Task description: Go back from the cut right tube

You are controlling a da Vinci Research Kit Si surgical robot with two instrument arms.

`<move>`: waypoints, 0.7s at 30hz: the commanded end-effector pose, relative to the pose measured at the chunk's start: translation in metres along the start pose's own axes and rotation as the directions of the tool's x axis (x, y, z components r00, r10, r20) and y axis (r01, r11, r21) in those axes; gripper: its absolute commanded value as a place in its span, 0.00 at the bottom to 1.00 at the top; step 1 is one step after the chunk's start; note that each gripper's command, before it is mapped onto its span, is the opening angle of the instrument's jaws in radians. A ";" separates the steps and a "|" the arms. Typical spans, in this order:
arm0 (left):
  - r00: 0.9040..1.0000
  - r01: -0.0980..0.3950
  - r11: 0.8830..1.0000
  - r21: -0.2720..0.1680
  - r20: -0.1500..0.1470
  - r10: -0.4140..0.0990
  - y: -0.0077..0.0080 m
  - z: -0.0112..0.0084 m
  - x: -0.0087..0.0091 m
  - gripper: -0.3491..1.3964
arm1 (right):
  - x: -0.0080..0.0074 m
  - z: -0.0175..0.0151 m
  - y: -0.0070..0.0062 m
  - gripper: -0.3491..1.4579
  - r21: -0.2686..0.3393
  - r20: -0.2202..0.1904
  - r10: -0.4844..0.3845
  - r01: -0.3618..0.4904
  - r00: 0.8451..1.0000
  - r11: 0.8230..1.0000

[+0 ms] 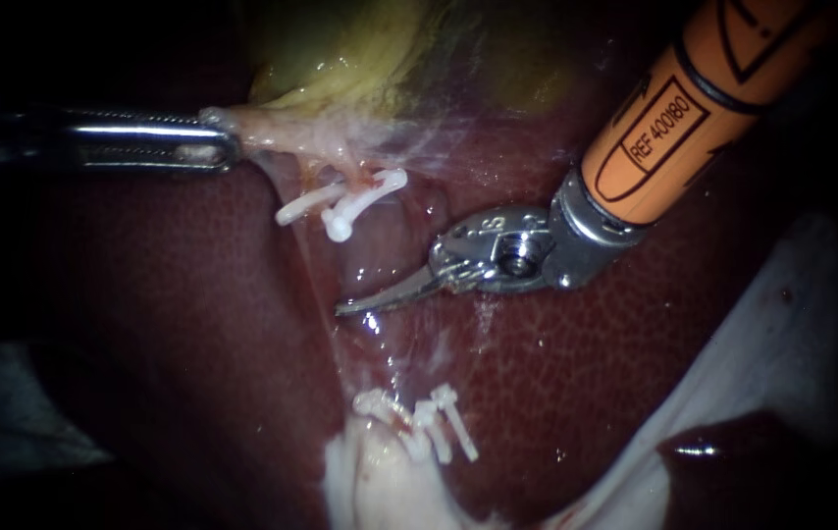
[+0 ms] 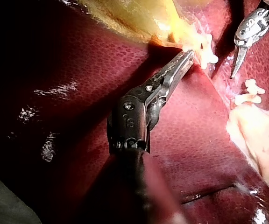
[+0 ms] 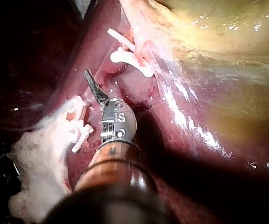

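Between two groups of white clips, over the dark red liver [image 1: 586, 393]: right instrument [image 1: 345, 307], orange-sleeved shaft entering from upper right, slim curved jaws lying together, holding nothing, tip pointing toward a thin membrane [image 1: 316, 285], clear of both clip groups. Upper clips [image 1: 340, 201] seated on one end of the cut tube [image 1: 345, 169], just under the yellowish gallbladder [image 1: 340, 49]. Lower clips [image 1: 429, 422] on the other end, against a whitish lump [image 1: 370, 486]. Bare liver in the gap between the two ends. Left instrument [image 1: 228, 137], steel shaft from the left, jaws clamped on pale tissue [image 1: 262, 132] at the gallbladder's lower edge, near the upper clips. Whitish tissue [image 1: 782, 324] at lower right, well apart from both instruments.
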 end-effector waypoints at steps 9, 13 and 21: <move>1.000 -0.001 1.000 0.000 0.000 0.001 -0.0001 0.0000 -0.0001 0.00 | 0.0001 0.0004 -0.0001 0.89 0.033 -0.060 -0.029 0.031 0.998 0.999; 1.000 -0.001 1.000 0.000 0.000 0.001 -0.0001 0.0000 -0.0001 0.00 | 0.0001 0.0003 -0.0002 0.91 0.035 -0.063 -0.023 0.025 0.998 0.999; 1.000 -0.002 1.000 -0.001 0.000 0.002 -0.0003 0.0001 -0.0003 0.00 | -0.0008 -0.0020 -0.0017 0.92 -0.054 -0.088 -0.024 0.020 0.996 0.998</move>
